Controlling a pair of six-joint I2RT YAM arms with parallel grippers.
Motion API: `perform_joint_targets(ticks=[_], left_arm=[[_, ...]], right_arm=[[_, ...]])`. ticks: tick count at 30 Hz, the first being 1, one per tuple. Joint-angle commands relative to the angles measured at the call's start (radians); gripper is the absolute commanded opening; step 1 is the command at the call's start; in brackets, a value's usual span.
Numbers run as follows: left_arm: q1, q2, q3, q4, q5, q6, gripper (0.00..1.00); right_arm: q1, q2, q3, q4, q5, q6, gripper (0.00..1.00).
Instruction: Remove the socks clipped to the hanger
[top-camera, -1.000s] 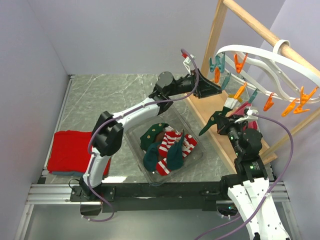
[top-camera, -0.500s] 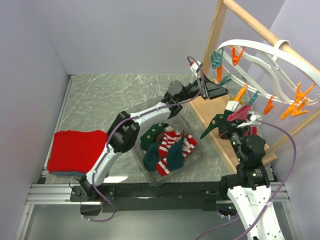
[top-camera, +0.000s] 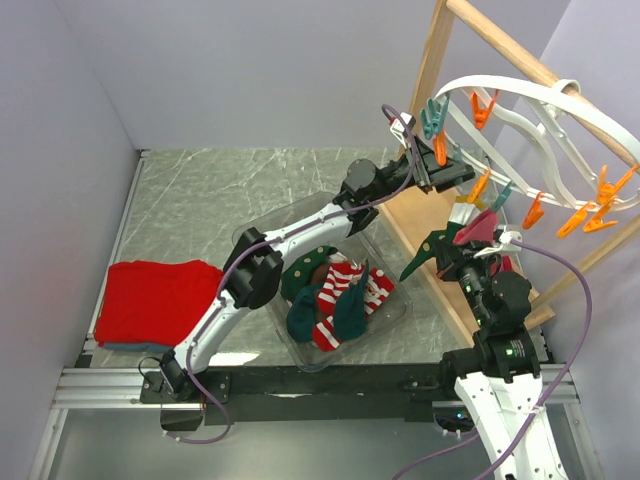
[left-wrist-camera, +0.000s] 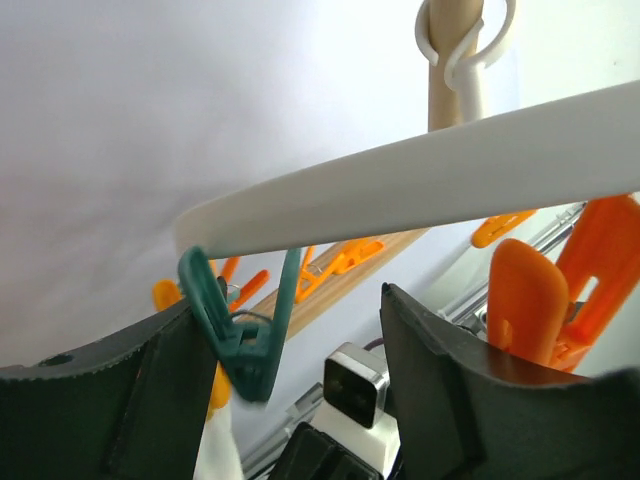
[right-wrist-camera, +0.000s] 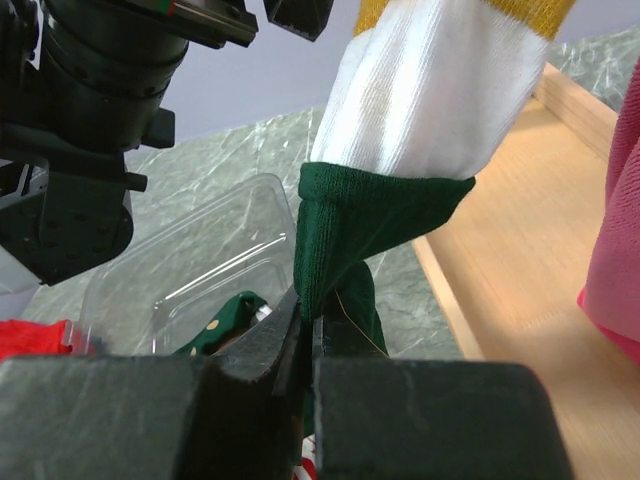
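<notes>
1. Your left gripper (left-wrist-camera: 285, 390) is spread wide and holds nothing. Its fingers straddle a teal peg (left-wrist-camera: 245, 340) under the rim of the hanger (left-wrist-camera: 420, 190).
2. Your right gripper (right-wrist-camera: 308, 345) is pinched tight on the green foot of a green-and-white sock (right-wrist-camera: 400, 130). This sock hangs from the hanger's near side, above the wooden frame (right-wrist-camera: 520, 230), with a pink sock (right-wrist-camera: 615, 250) just beside it.
3. Risk: if you pull down before the peg is squeezed, the hanger will likely tilt or swing, and the fabric may slip from the pinch.
4. Risk: no view confirms that the teal peg holds this sock. Squeeze the wrong peg and nothing releases.
5. Only the left wrist view shows the peg between the fingers, and only the right wrist view shows the pinch. The overhead and right wrist views show the other socks (top-camera: 335, 295) lying in the clear tray (top-camera: 398, 300), well below the hanger.
</notes>
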Motion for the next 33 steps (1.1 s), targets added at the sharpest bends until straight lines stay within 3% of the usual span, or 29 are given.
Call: perform_joint_targets(ticks=[1,12,19,29,33], left_arm=[[-0.018,0.039,0.062,0.013,-0.027,-0.054,0.68],[-0.051,0.059,0.028,0.014,-0.098,-0.088,0.67],[-0.069,0.123,0.118,-0.004,-0.116,-0.124,0.65],[-0.087,0.141,0.135,0.026,-0.156,-0.149,0.56],[-0.092,0.137,0.138,0.028,-0.170,-0.150,0.58]], right_arm=[[-0.001,-0.016,0.006,-0.021,-0.037,-0.003,0.00],[-0.001,-0.043,0.006,-0.036,-0.037,0.000,0.00],[-0.003,-0.046,0.002,-0.033,-0.045,-0.001,0.00],[-0.001,-0.062,-0.006,-0.033,-0.046,0.002,0.00],[-0.001,-0.060,-0.008,-0.033,-0.051,0.002,0.00]])
